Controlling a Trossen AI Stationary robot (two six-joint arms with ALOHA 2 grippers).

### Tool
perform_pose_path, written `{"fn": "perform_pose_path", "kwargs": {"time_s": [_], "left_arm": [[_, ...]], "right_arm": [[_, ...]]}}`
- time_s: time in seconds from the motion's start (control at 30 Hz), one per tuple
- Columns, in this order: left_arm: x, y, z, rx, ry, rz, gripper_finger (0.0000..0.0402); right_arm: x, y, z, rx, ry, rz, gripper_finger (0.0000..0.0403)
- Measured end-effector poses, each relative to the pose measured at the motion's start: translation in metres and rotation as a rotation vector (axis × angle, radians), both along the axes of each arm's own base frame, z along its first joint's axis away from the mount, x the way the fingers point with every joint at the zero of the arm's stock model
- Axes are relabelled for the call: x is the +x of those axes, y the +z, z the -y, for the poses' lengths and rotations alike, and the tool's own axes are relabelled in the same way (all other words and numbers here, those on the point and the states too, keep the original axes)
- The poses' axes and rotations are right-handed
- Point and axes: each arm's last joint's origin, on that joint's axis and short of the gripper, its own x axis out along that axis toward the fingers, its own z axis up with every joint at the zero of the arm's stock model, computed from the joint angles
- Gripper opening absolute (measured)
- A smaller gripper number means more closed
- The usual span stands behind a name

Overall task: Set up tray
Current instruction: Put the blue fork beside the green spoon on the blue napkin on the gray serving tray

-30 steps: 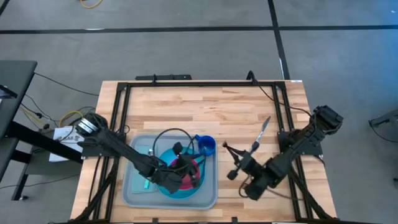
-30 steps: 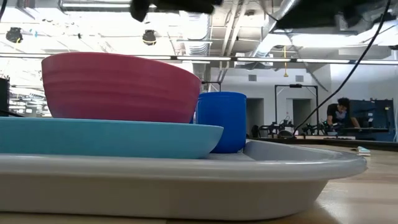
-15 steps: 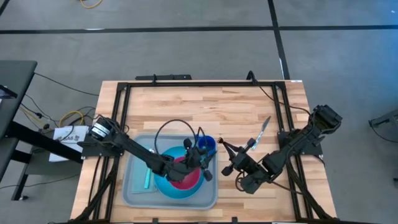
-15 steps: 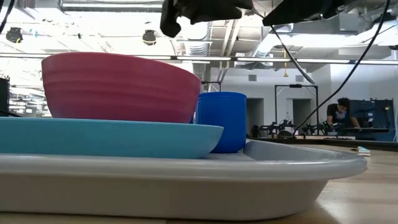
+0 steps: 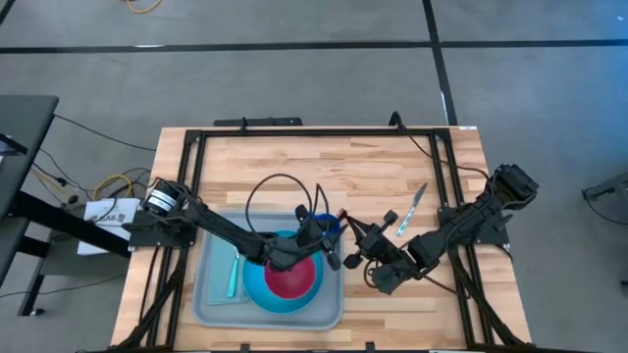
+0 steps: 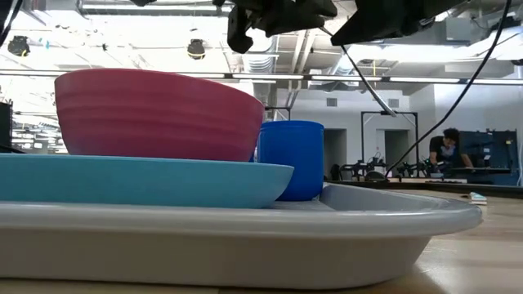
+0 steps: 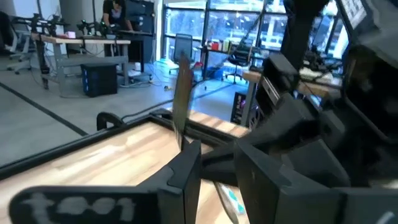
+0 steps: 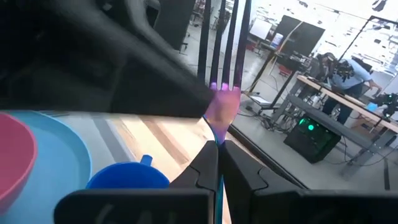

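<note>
The tray (image 5: 211,299) sits on the near-left part of the table, its long side running left to right. On it rests a round blue plate (image 5: 251,286) with a pink bowl (image 5: 292,278) on top, a blue cup (image 5: 326,225) at the tray's far-right corner and a teal utensil (image 5: 233,277) lying left of the plate.

Just right of the cup the two grippers meet above the tray's right rim. The right gripper (image 8: 219,167) is clamped on a fork (image 8: 224,68) with a pink neck, tines pointing up. The left gripper (image 7: 217,163) is right beside the fork – its fingers are partly open. A knife with a teal handle (image 5: 409,211) lies on the bare wood further right.

This reads as a crossing or handover of cutlery over the tray edge. To do it well, one arm should hold steady while the other moves – the two wrists are almost touching and the cup stands close below, so a low sweep could knock it. Lower each piece flat onto bare tray floor, not onto the plate.

The table (image 5: 324,167) is pale butcher-block wood inside a black frame, on grey floor. Beyond it lies an open workshop with desks, and a person (image 6: 445,149) seated far off
</note>
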Motion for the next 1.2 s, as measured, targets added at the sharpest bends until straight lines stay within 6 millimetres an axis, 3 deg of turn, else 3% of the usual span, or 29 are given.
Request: {"fn": "perform_pose_path", "kwargs": {"time_s": [0.5, 0.83, 1.2], "left_arm": [[0.004, 0.005, -0.014, 0.034, 0.013, 0.024, 0.0086], [0.005, 0.005, -0.015, 0.069, -0.016, 0.006, 0.0006], [0.006, 0.005, -0.016, 0.072, -0.012, 0.003, 0.0000]], "right_arm": [[0.000, 0.002, -0.001, 0.011, -0.005, 0.027, 0.0007], [0.000, 0.001, -0.003, 0.026, 0.015, 0.024, 0.0008], [0.000, 0.001, -0.003, 0.033, 0.021, 0.023, 0.0008]]}}
